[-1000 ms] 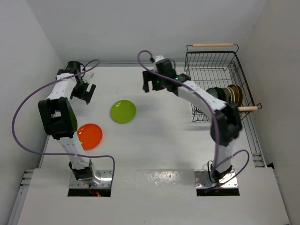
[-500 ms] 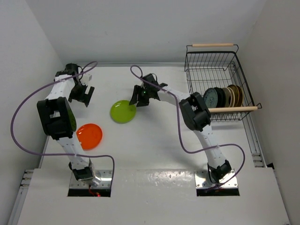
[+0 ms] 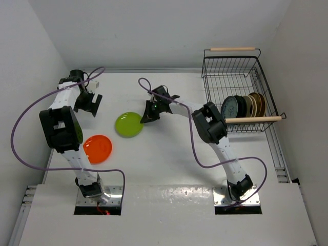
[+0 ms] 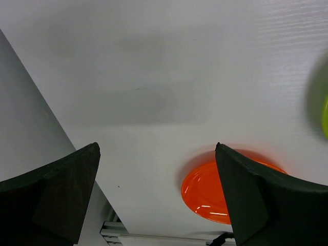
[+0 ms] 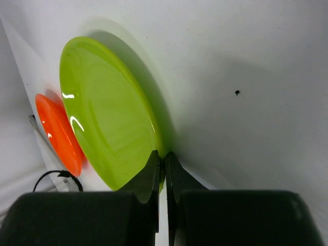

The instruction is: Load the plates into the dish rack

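We see the right gripper (image 3: 149, 115) has reached the lime green plate (image 3: 128, 125) at frame centre and pinches its rim; the plate slid slightly left. The left gripper (image 3: 88, 106), upper left, stays spread.

the left arm (image 3: 82, 164) and the right arm (image 3: 229, 154) are showing white link shells alternating with bulky black joint housings. purple cables (image 3: 139, 82) are looping alongside each arm and running down to the bases. each arm is sitting on a shiny metal base plate (image 3: 98, 193), and a small red light (image 3: 102, 208) is glowing under the left one. a green light (image 3: 155, 106) is shining on the right wrist. the left gripper (image 4: 156, 148) is showing matte black, wedge-shaped fingers (image 4: 51, 200). the right gripper (image 5: 162, 155) is showing the same dark fingers (image 5: 146, 182), tapering to thin tips.
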